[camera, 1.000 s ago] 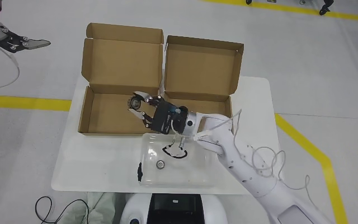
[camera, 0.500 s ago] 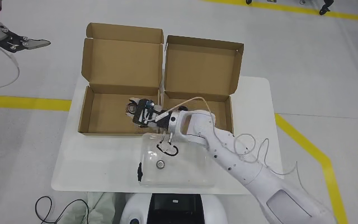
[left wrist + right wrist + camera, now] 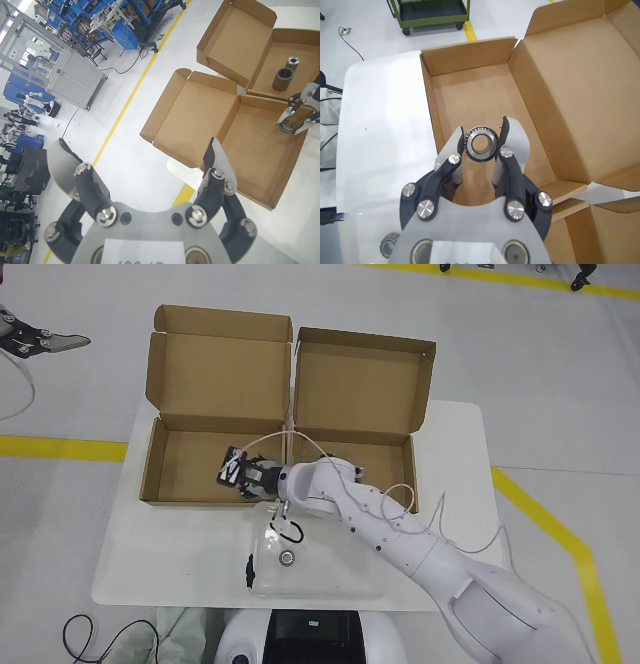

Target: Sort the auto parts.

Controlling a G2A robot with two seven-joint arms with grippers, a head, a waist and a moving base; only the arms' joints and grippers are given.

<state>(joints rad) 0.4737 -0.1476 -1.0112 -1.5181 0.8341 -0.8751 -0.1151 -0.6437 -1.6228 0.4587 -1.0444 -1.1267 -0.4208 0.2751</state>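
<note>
On the bench point(image 3: 160, 564), nearest the robot, a clear tray point(image 3: 335, 584) holds one small metal ring point(image 3: 288, 558). Beyond it, the right end effector point(image 3: 483, 126) clamps a roller bearing point(image 3: 481, 144) inside the left cardboard box point(image 3: 185, 469). The right cardboard box point(image 3: 263, 73) holds two upright metal sleeves point(image 3: 283, 79). Farthest off, the left end effector point(image 3: 137, 145) hangs spread wide over the floor.

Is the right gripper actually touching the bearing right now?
Touching. The right wrist view shows the right gripper's two fingers pressed against opposite sides of the bearing, with no gap on either side.
</note>
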